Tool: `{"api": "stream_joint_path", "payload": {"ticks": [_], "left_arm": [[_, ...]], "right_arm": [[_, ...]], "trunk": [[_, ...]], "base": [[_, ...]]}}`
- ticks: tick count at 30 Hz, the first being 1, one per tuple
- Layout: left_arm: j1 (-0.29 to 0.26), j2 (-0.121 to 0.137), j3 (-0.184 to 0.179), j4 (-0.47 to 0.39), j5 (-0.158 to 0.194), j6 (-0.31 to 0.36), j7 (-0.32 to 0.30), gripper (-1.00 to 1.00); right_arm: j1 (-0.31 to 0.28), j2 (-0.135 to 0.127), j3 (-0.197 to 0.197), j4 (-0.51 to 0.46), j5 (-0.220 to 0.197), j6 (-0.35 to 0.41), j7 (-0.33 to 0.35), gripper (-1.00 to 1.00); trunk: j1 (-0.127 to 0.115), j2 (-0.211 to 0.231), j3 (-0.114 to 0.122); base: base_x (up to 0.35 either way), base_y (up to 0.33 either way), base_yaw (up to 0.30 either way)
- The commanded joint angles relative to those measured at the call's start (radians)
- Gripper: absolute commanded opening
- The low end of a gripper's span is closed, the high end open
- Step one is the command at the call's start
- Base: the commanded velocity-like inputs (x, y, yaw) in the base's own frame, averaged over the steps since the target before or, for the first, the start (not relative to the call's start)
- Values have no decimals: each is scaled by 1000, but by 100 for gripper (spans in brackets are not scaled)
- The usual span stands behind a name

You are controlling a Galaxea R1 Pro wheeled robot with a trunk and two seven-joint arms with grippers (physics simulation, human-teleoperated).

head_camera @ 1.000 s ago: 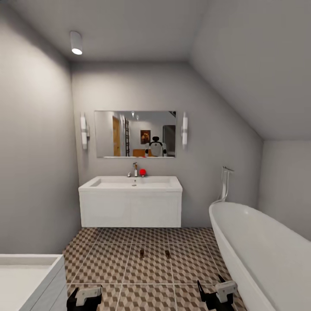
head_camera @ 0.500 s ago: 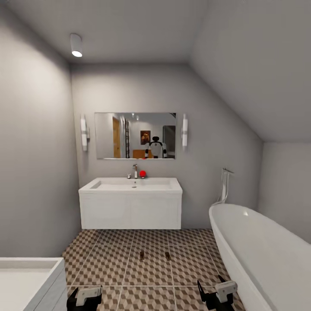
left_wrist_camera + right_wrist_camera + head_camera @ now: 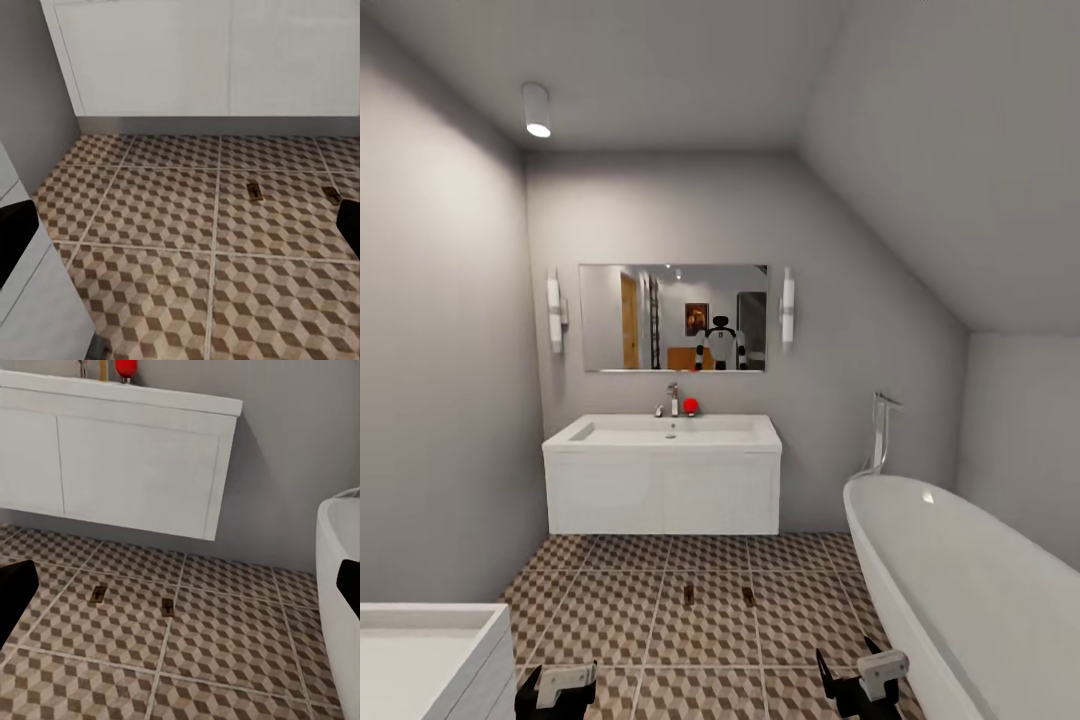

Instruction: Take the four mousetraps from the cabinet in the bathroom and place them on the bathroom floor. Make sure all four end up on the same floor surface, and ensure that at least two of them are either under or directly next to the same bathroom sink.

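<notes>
Mousetraps first: two of them are lying flat on the bathroom floor (image 3: 710, 620), side by side with a gap between them, out in front of the sink (image 3: 665, 431) rather than under it. One mousetrap (image 3: 688, 594) sits roughly in line with the sink's middle, the other mousetrap (image 3: 748, 595) is more toward the bathtub (image 3: 970, 580) side. From the wrist cameras they look like little tan boards with dark wire bits, too small to make out more.

Sink is a wide white basin on a white wall-hung unit (image 3: 660, 490), with a chrome tap (image 3: 673, 397) at the back and a small red thing (image 3: 690, 404) just beside the tap. Above the sink there's a mirror (image 3: 673, 317) with a wall lamp on each side, and the robot's own reflection shows in it. Up left of the sink a round ceiling light (image 3: 537, 108) is on.

Right of the sink stands the white bathtub with a chrome filler pipe (image 3: 880, 435) at its far end. Near corner, left of the sink, there's a white box-like fixture (image 3: 430, 650).

Left gripper (image 3: 555, 690) and right gripper (image 3: 860, 685) both hang low over the tiles, well apart from the traps. Fingers on both are spread apart with nothing between them.
</notes>
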Motion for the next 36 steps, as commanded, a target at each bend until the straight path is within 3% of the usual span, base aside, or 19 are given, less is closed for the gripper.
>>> {"api": "stream_joint_path", "payload": {"ticks": [1,10,36], "left_arm": [[-2,-1,-9,3,6,-5,3,100],[-2,-1,-9,3,6,-5,3,100],[-2,-1,-9,3,6,-5,3,100]], "right_arm": [[-1,0,4,0,-1,-3,1,100],[-1,3,4,0,-1,-3,0,100],[-1,3,4,0,-1,-3,0,100]], "trunk": [[-4,6,2],[-38,69,26],[-138,251,67]], "base": [[0,0,0],[0,0,0],[0,0,0]]}}
